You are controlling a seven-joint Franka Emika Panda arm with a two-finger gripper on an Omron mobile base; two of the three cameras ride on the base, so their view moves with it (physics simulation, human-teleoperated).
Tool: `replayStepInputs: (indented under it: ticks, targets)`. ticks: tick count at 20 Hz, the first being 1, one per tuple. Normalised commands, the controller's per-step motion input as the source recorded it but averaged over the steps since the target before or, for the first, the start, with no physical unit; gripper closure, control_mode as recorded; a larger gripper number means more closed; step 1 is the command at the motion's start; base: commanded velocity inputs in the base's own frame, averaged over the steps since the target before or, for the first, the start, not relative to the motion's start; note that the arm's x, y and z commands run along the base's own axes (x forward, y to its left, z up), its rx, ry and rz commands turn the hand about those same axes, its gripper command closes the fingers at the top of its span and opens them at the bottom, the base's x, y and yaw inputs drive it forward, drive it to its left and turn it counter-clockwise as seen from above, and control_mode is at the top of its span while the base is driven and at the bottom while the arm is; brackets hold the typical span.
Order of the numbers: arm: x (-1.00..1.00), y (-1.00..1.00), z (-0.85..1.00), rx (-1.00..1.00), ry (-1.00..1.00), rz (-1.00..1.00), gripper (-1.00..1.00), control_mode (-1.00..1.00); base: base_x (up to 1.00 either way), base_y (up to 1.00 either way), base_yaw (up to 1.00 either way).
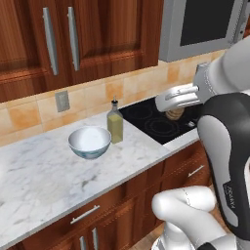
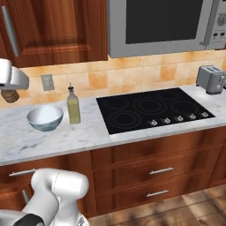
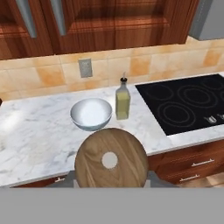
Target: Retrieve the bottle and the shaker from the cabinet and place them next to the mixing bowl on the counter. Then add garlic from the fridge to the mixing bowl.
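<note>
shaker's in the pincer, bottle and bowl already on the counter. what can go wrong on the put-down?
1. The shaker fills the bottom of the hand view and hides the space between the pincer tips, so a loose grip could go unseen.
2. The bottle stands tall and narrow right beside the mixing bowl; a low approach may tip it.
3. The cooktop lies just past the bottle; a put-down there would likely miss the counter.

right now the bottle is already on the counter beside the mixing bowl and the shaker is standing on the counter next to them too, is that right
Not quite. The bottle does stand on the counter beside the mixing bowl, but the shaker is not set down: the gripper holds it in the air. The left base view shows it under the hand, and the hand view shows its round wooden top between the fingers.
</note>
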Motion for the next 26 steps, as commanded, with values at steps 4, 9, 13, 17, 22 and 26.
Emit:
replayStepInputs:
  ticks: [4, 9, 13, 17, 22, 26]
  targets:
    - [0.00, -0.14, 0.00, 0.00, 0.14, 0.00, 1.00, -1.00, 0.00, 0.00, 0.00]
    - [0.40, -0.13, -0.42, -0.02, 0.43, 0.00, 1.00, -1.00, 0.00, 0.00, 0.00]
    - [1.00, -0.49, -0.49, -0.06, 0.32, 0.08, 1.00, -1.00, 0.00, 0.00, 0.00]
    - [1.00, -0.61, -0.58, 0.00, 0.05, 0.15, 1.00, -1.00, 0.00, 0.00, 0.00]
    - [0.76, -0.19, -0.72, 0.00, -0.08, 0.10, 1.00, -1.00, 0.00, 0.00, 0.00]
    - [0.29, 0.00, -0.76, 0.00, -0.27, 0.00, 1.00, -1.00, 0.00, 0.00, 0.00]
